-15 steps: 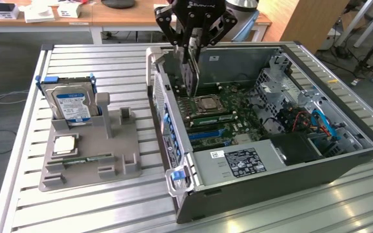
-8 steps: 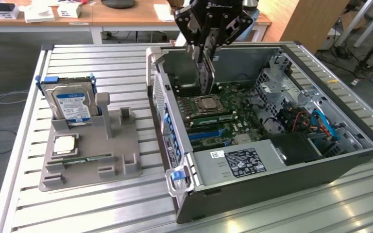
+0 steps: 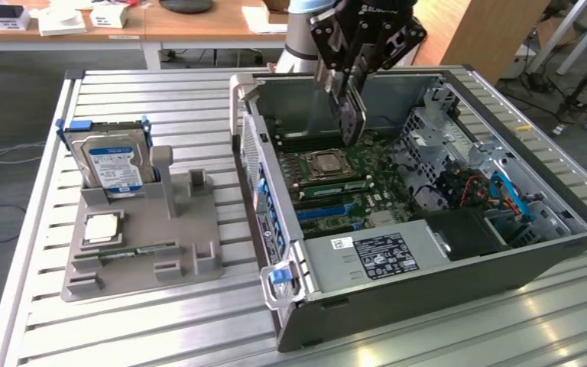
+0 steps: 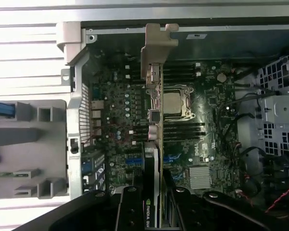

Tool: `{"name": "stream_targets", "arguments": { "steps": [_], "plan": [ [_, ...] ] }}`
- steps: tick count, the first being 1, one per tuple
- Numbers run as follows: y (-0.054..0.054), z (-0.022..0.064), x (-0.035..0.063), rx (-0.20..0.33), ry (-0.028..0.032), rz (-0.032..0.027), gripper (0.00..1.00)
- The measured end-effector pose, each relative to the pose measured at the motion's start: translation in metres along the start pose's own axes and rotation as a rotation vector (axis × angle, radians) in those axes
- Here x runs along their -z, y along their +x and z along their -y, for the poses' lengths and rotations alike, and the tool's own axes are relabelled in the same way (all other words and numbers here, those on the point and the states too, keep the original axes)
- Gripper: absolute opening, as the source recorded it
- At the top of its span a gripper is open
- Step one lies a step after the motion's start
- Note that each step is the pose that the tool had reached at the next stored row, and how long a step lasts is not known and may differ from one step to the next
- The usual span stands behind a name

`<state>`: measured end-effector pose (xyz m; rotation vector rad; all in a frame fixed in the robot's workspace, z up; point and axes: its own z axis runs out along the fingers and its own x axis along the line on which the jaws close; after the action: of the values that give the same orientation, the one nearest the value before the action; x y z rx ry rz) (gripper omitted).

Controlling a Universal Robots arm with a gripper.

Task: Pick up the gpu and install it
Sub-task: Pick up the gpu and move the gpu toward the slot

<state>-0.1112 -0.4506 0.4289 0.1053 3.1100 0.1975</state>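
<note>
Wrist view shows jaws clamped on the gpu (image 4: 155, 115), lifted and hanging over the motherboard (image 4: 115, 125), not yet seated.

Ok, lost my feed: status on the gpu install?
Gripper shut on gpu. Held upright above motherboard, not yet seated. Nothing blocking below.
</note>
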Motion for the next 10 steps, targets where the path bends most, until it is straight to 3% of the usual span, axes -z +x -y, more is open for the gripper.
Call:
{"name": "stream_targets", "arguments": {
  "steps": [8, 10],
  "plan": [
    [-0.034, -0.0022, -0.001, 0.0, -0.0065, -0.0005, 0.27],
    [-0.038, -0.0024, -0.001, 0.0, -0.0069, -0.0006, 0.27]
  ]
}}
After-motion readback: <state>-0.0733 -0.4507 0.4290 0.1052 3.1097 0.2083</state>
